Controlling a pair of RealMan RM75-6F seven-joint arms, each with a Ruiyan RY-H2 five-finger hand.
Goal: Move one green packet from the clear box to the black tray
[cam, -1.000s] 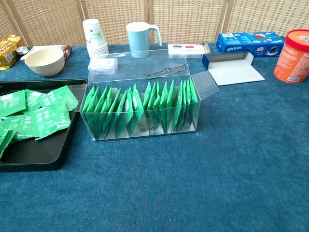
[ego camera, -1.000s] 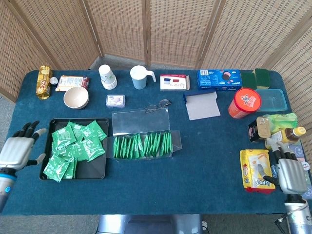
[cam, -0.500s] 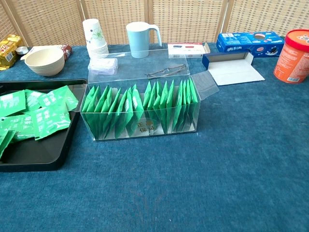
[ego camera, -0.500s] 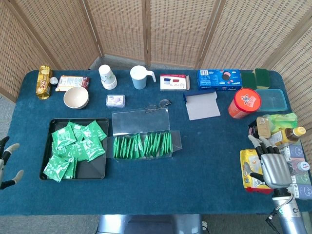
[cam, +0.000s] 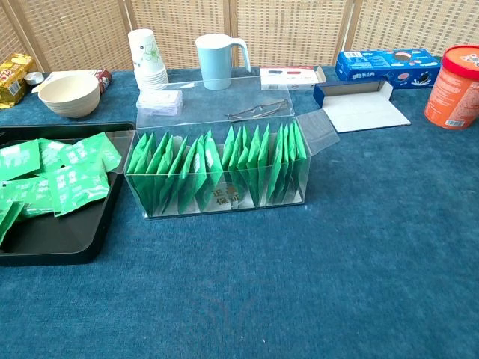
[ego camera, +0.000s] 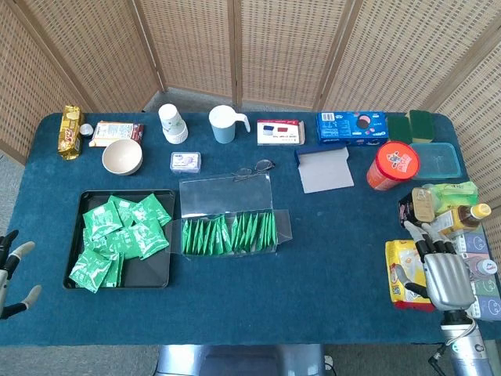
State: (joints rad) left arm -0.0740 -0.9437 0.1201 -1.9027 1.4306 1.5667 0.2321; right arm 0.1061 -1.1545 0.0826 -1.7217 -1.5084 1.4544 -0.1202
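The clear box (cam: 217,168) stood near the middle of the blue desk (ego camera: 329,258), its lid folded back, with a row of green packets (cam: 213,170) standing on edge inside it, leaning a little against one another. Just to its left lay the black tray (ego camera: 156,270), which already held a loose heap of the same packets (ego camera: 117,235), some overlapping and a few hanging over the tray's front edge.

Neither robot hand was near the box. The left robot hand (ego camera: 12,270) showed only at the left border of the head view, over the desk's edge, with its fingers apart and nothing in them. The right robot hand (ego camera: 442,270) hovered at the far right, fingers spread and empty, over a yellow snack bag (ego camera: 401,270) and next to some bottles (ego camera: 450,207). The chest view showed neither of them.

The packets looked light, thin and pliable, with glossy film that would likely slip under a flat press and crumple if squeezed hard. Packed so closely, a single one would be hard to separate. The sensible hold seemed to be a pinch on the exposed top edge of a packet at the end of the row nearest the tray, lifting straight up so that its neighbours stayed put. The box itself looked light enough to shift if a packet dragged on its wall.
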